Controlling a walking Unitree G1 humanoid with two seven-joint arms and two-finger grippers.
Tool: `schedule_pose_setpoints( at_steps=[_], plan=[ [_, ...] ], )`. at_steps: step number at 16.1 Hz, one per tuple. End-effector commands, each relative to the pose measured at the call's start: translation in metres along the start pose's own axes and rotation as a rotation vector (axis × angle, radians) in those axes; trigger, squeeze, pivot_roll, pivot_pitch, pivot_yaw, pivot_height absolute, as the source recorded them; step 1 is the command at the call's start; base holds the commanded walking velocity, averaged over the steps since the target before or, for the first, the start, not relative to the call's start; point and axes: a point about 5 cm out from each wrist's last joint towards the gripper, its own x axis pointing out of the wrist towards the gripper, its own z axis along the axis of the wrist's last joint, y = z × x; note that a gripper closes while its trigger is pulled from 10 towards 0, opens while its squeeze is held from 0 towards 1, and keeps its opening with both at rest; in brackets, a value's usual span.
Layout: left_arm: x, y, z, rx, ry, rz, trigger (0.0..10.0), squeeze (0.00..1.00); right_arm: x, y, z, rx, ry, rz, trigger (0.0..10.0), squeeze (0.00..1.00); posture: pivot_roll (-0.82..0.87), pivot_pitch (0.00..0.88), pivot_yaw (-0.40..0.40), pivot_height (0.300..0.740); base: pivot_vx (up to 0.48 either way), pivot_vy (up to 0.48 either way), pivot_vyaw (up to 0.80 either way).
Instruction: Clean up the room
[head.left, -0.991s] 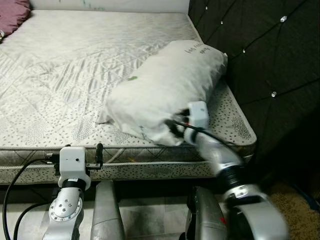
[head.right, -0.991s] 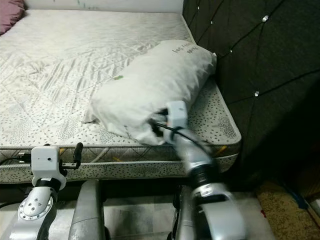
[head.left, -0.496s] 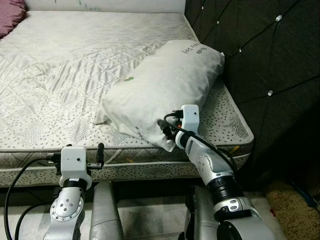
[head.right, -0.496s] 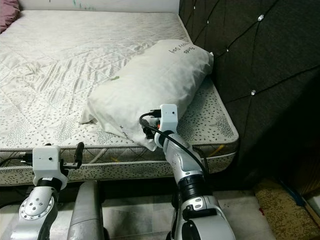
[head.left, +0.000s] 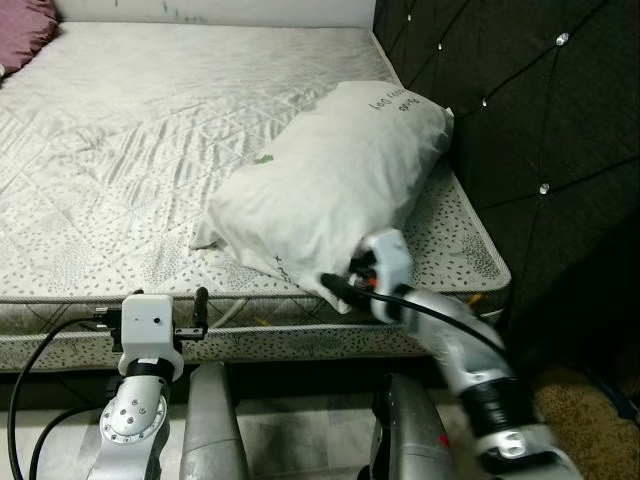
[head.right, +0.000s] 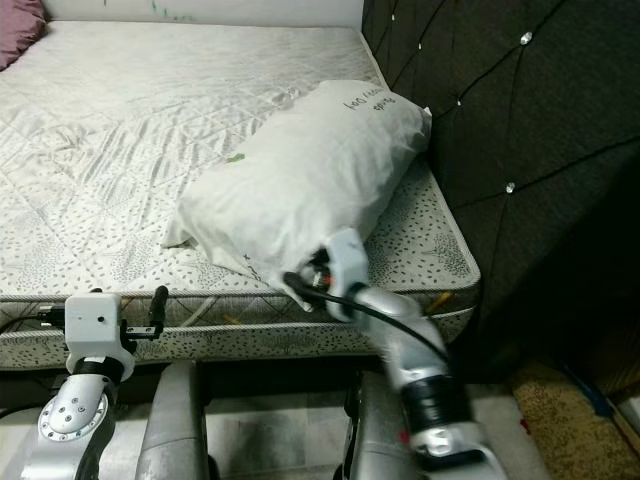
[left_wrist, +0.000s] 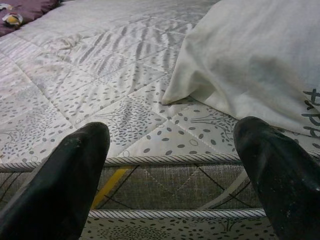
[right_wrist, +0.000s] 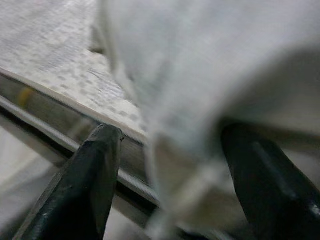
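A bare quilted mattress (head.left: 150, 150), pale with a grey leaf-and-dot print and corded piping along its near edge, makes up the bed, its right side butting against a dark tufted headboard (head.left: 510, 110). A plump white pillow (head.left: 330, 185) with dark lettering near one end lies slantwise on the mattress close to the headboard, its lower corner reaching the near edge. At the far left corner lies a dark purple cushion or cloth (head.left: 25, 25).
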Motion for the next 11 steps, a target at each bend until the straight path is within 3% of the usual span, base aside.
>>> schedule_pose_setpoints(
  at_steps=[1, 4, 6, 7, 9, 11],
  plan=[
    [0.001, 0.001, 0.001, 0.001, -0.002, 0.000, 10.0, 0.00, -0.004, -0.004, 0.008, -0.026, -0.046, -0.020, 10.0, 1.00, 0.12, 0.000, -0.057, 0.529, 0.000, 0.000, 0.00],
    [0.004, -0.005, 0.003, -0.004, -0.009, -0.018, 10.0, 0.00, -0.013, -0.031, 0.010, -0.101, -0.040, -0.215, 10.0, 1.00, 0.11, 0.000, -0.048, 0.529, 0.000, 0.000, 0.00],
    [0.005, -0.002, 0.004, -0.001, -0.011, -0.014, 10.0, 0.00, -0.016, -0.035, 0.012, -0.092, -0.043, -0.210, 10.0, 1.00, 0.12, 0.000, -0.046, 0.529, 0.000, 0.000, 0.00],
    [0.004, 0.002, 0.003, 0.003, -0.010, -0.009, 10.0, 0.00, -0.021, -0.046, 0.011, -0.096, -0.035, -0.229, 10.0, 1.00, 0.12, 0.000, -0.047, 0.529, 0.000, 0.000, 0.00],
    [0.004, 0.002, 0.003, 0.004, -0.009, -0.009, 10.0, 0.00, -0.021, -0.049, 0.012, -0.071, -0.025, -0.229, 10.0, 1.00, 0.11, 0.000, -0.048, 0.529, 0.000, 0.000, 0.00],
    [0.005, -0.003, 0.003, 0.001, -0.009, -0.016, 10.0, 0.00, -0.010, -0.032, 0.014, 0.002, -0.021, -0.140, 10.0, 1.00, 0.11, 0.000, -0.050, 0.529, 0.000, 0.000, 0.00]
  ],
)
